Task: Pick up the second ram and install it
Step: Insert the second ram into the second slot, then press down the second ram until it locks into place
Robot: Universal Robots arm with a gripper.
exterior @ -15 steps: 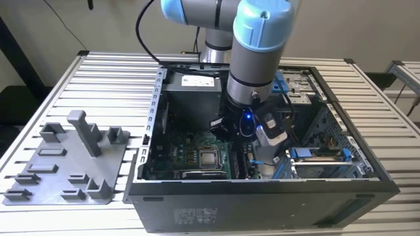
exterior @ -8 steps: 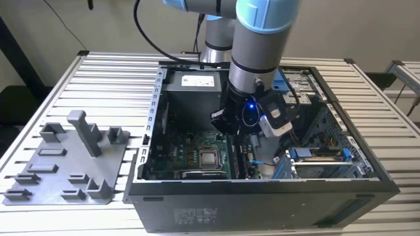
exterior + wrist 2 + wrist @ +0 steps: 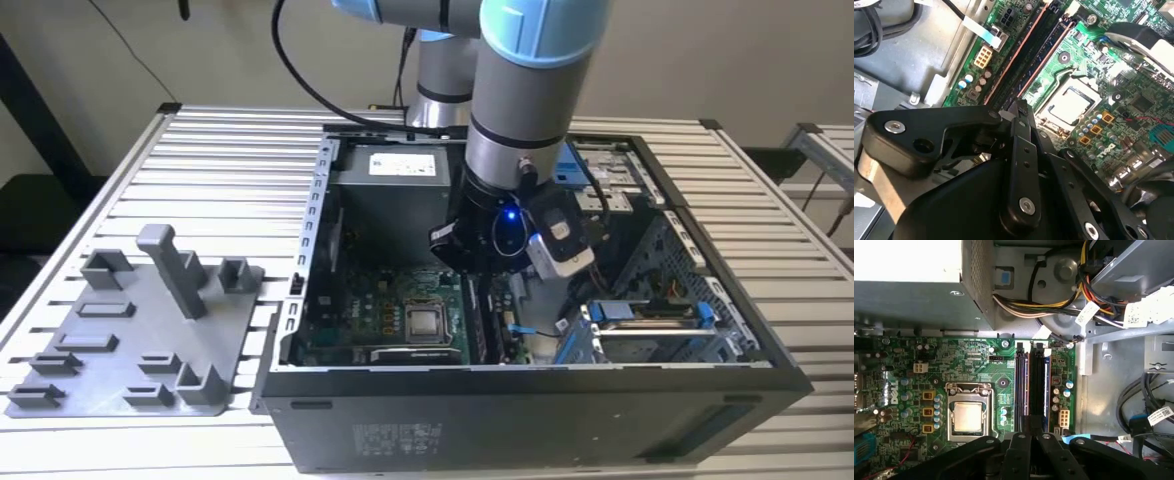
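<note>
The second ram is a long dark stick standing on edge in a memory slot of the motherboard. In the second wrist view the second ram runs away from the fingertips. My gripper is shut on its near part, the black fingers pressed together over its top edge. The second wrist view has the gripper right at the slot's end. In the exterior view the gripper reaches down inside the open computer case, beside the processor socket.
A second memory slot lies right beside the stick. The power supply, bundled cables and a drive cage crowd the case. A grey holder tray with upright posts sits on the slatted table at the exterior view's left.
</note>
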